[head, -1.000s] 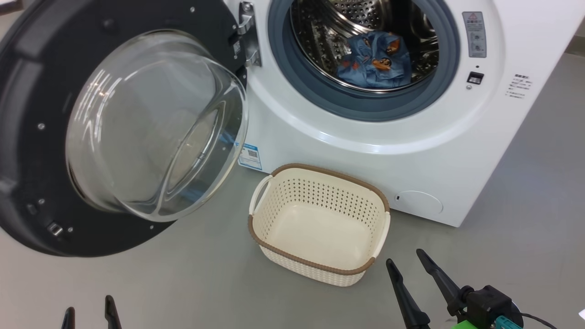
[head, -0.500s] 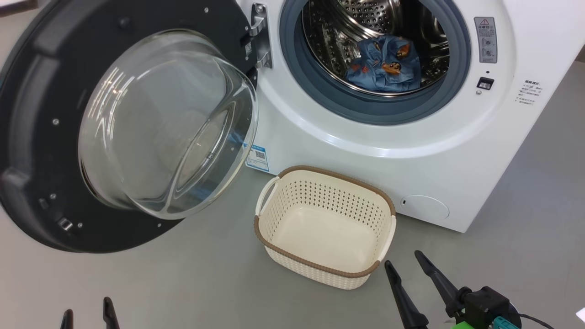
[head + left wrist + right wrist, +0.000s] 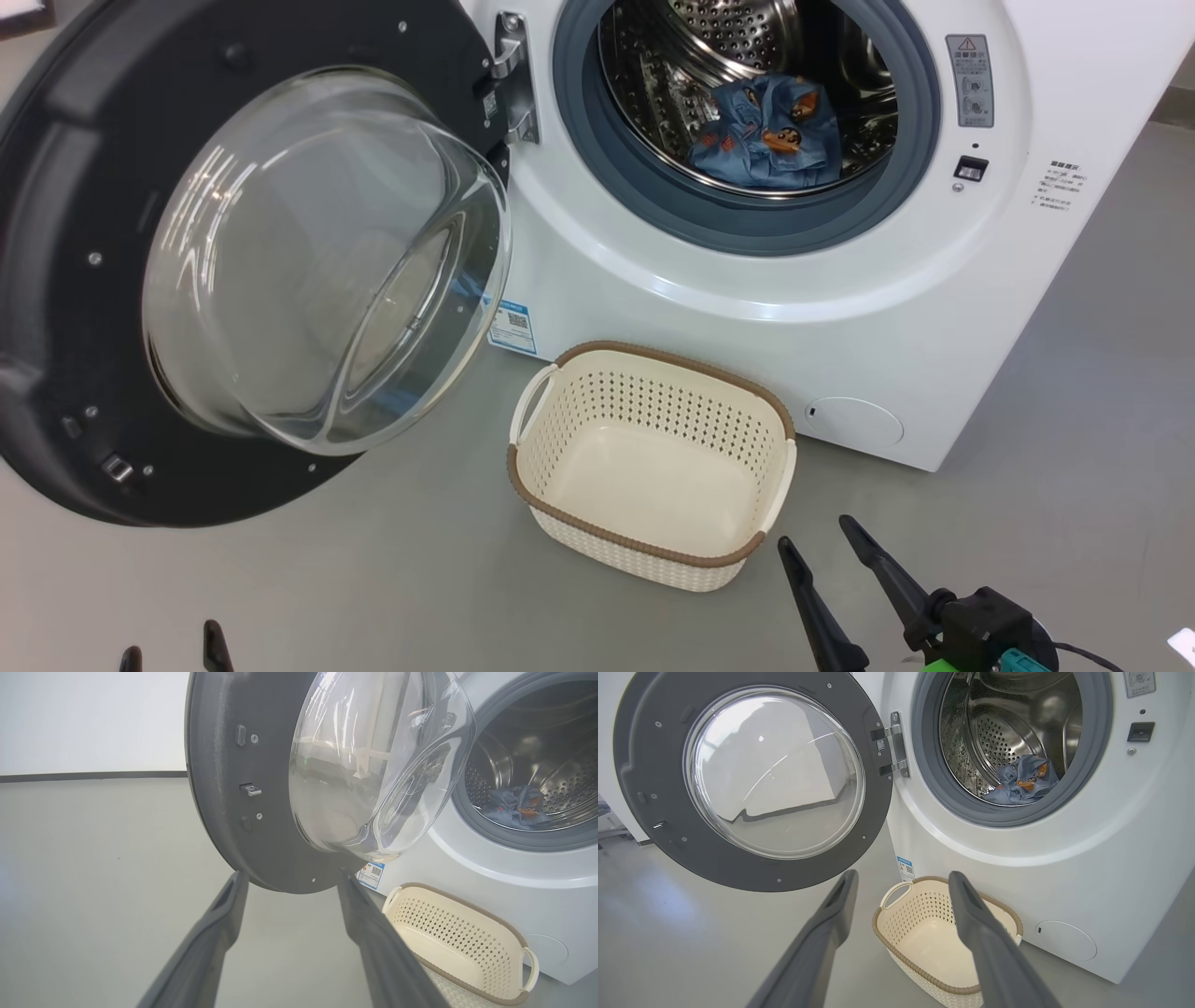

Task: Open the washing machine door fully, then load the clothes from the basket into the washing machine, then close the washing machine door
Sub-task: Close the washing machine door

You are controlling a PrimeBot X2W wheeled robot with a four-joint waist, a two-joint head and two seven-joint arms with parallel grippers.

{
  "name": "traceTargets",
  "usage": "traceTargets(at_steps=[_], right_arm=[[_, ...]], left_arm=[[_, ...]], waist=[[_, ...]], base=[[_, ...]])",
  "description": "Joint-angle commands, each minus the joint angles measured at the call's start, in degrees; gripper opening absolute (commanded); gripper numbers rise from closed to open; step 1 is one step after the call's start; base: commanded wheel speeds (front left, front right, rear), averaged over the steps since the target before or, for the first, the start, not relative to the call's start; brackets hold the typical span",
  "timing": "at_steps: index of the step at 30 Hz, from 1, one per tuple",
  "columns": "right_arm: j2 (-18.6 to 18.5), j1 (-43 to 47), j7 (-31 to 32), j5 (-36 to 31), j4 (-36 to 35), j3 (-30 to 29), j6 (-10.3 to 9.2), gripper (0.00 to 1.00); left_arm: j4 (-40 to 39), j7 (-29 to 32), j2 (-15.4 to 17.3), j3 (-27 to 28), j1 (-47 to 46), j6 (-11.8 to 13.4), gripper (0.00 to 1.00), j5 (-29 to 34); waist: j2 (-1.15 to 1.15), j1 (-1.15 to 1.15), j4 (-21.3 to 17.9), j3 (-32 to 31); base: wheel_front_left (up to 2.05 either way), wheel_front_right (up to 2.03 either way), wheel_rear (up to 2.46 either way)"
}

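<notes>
- Step in hand – closing. The washing machine door [image 3: 56, 280] stands swung wide on its hinge [image 3: 509, 75], and loading looks finished.
- The clothes [image 3: 766, 135] – 1 blue bundle with orange-brown print, lying low in the steel drum [image 3: 709, 37], behind the grey gasket [image 3: 607, 187] and seemingly not draped over it.
- The basket [image 3: 653, 353] – empty, upright on the floor [image 3: 373, 579], just in front of the washing machine [image 3: 840, 308], below the opening.
- Left gripper [image 3: 171, 639] – fingers spread, nothing between them; low at the near left, short of the door's lower rim.
- Right gripper [image 3: 814, 532] – fingers spread, nothing held; just beside the basket's near right corner, not touching it.
- Next move, as judged: bring 1 gripper, most likely the left, behind the door's free edge, far from the hinge, and push it round until the glass bowl [image 3: 317, 261] seats in the gasket. The basket sits near the swing path, so the sweep needs care.
- Against 1 second earlier: the whole framing has shifted slightly, so the camera moved; door, basket and clothes keep the same relations, and both grippers remain spread and empty.
</notes>
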Motion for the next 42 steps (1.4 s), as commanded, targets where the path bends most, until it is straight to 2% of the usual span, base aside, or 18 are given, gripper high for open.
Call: traceTargets(at_steps=[1,2,3,4,9,11,17,22,28,30,34,42], right_arm=[[-0.16,-0.33,-0.28,0.10,-1.35,1.21,0.08,1.00],[-0.15,-0.29,-0.28,0.10,-1.37,1.18,0.08,1.00],[-0.15,-0.24,-0.28,0.08,-1.40,1.15,0.08,1.00],[-0.14,-0.20,-0.28,0.04,-1.43,1.14,0.08,1.00],[-0.21,-0.17,-0.28,-0.04,-1.72,1.12,0.08,1.00],[-0.39,-0.21,-0.28,-0.13,-1.90,1.04,0.08,1.00],[-0.75,-0.49,-0.28,-0.32,-2.16,1.03,0.08,1.00],[-1.22,-1.04,-0.28,-0.44,-2.32,0.88,0.08,1.00],[-1.80,-1.88,-0.28,-0.58,-2.57,1.04,0.08,1.00],[-1.89,-2.02,-0.28,-0.60,-2.61,0.96,0.08,1.00],[-2.40,-2.63,-0.28,-0.70,-2.71,0.88,0.08,1.00],[-3.66,-3.50,-0.28,-0.96,-3.08,0.75,0.08,1.00]], left_arm=[[-1.12,-0.77,0.45,2.07,-0.97,-0.20,1.00,0.44],[-1.23,-0.77,0.42,2.17,-1.04,-0.35,0.90,0.17],[-1.34,-0.77,0.34,2.40,-1.12,-0.60,0.34,-0.72],[-1.21,-0.77,0.27,2.52,-1.08,-0.91,0.00,-1.66],[-1.94,-0.77,-0.01,6.63,-1.71,-1.45,0.00,-6.81],[-2.44,-0.77,-0.12,9.44,-2.71,-1.97,0.00,-11.27],[-1.47,-0.77,0.69,17.62,-7.89,-4.39,0.00,-19.85],[2.97,1.28,6.02,23.33,-15.63,-6.60,0.00,-27.68],[9.40,6.48,12.83,28.07,-26.24,-7.46,0.00,-36.52],[10.59,7.43,13.87,28.39,-27.76,-7.42,0.00,-37.49],[17.73,12.01,17.43,31.48,-35.63,-6.86,0.00,-44.67],[28.76,18.73,22.82,34.55,-43.98,-7.86,0.00,-52.80]], waist=[[0.00,0.00,-0.08,0.02],[0.00,0.00,-0.14,0.01],[0.00,0.00,-0.18,-0.01],[0.00,0.00,-0.23,-0.03],[0.00,0.00,-0.60,0.22],[0.00,0.00,-0.77,0.65],[0.00,0.00,-1.48,1.83],[0.00,0.00,-2.15,3.02],[0.00,0.00,-3.37,4.63],[0.00,0.00,-3.54,4.92],[0.00,0.00,-4.42,6.39],[0.00,0.00,-5.62,8.39]], base=[[0.00,0.00,0.00],[0.00,0.00,0.00],[0.00,0.00,0.00],[0.00,0.00,0.00],[0.00,0.00,0.00],[0.00,0.00,0.00],[0.00,0.00,0.00],[0.00,0.00,0.00],[0.00,0.00,0.00],[0.00,0.00,0.00],[0.00,0.00,0.00],[0.00,0.00,0.00]])
